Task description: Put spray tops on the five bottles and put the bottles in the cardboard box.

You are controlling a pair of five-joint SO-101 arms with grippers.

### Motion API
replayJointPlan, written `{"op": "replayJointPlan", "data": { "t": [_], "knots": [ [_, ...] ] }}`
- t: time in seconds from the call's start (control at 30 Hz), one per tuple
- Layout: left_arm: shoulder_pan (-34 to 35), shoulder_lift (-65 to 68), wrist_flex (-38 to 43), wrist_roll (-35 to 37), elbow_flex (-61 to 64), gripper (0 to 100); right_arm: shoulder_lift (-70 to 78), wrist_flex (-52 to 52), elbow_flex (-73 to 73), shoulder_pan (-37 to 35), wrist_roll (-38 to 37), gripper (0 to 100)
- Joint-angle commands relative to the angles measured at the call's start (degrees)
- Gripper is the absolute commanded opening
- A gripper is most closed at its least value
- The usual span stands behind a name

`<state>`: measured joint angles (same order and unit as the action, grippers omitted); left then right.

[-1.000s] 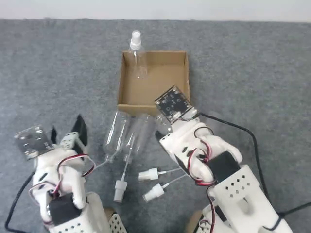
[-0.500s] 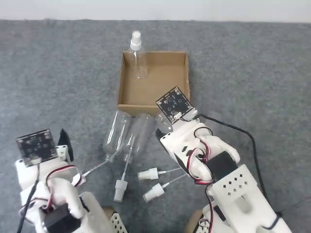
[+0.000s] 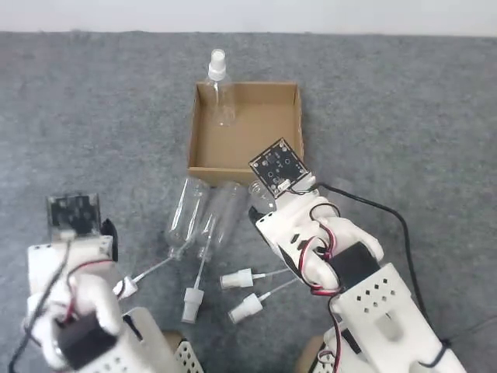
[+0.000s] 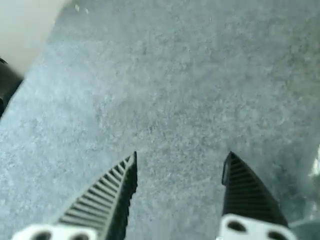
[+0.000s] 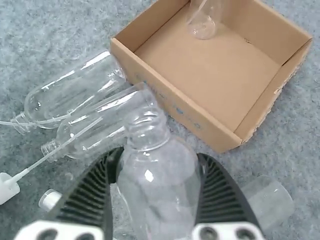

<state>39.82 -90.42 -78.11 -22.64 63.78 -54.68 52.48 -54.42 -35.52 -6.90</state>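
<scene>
Just beside the box (image 5: 170,116), our right gripper (image 5: 159,159) pinches a topless bottle (image 5: 156,192); a capped bottle (image 3: 220,99) is inside the box. Well apart from the box, our left gripper (image 4: 182,157) is spread above the surface (image 4: 200,75).

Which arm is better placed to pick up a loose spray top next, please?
The left. The left gripper is open and empty over bare carpet, while the right gripper is shut on an uncapped bottle. Loose spray tops lie on the carpet between the arms.
</scene>
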Motion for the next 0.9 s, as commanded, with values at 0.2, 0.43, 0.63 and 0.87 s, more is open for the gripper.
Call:
{"op": "replayJointPlan", "data": {
  "t": [0.2, 0.43, 0.63, 0.87],
  "knots": [
    [0.7, 30.7, -4.0, -11.1, -10.9, 26, -1.5, -1.3, 0.5, 0.8, 0.4, 3.7],
    [1.1, 38.2, -4.0, -15.2, -10.9, 29, -1.5, -1.3, 0.5, 0.8, 0.2, 3.7],
    [5.0, 43.4, -4.0, -21.5, -10.9, 30, -1.5, -1.3, 0.5, 0.8, 0.2, 3.7],
    [8.2, 50.3, -4.0, -29.3, -10.9, 30, -1.5, -1.3, 0.4, 0.8, 0.2, 3.7]
  ]
}}
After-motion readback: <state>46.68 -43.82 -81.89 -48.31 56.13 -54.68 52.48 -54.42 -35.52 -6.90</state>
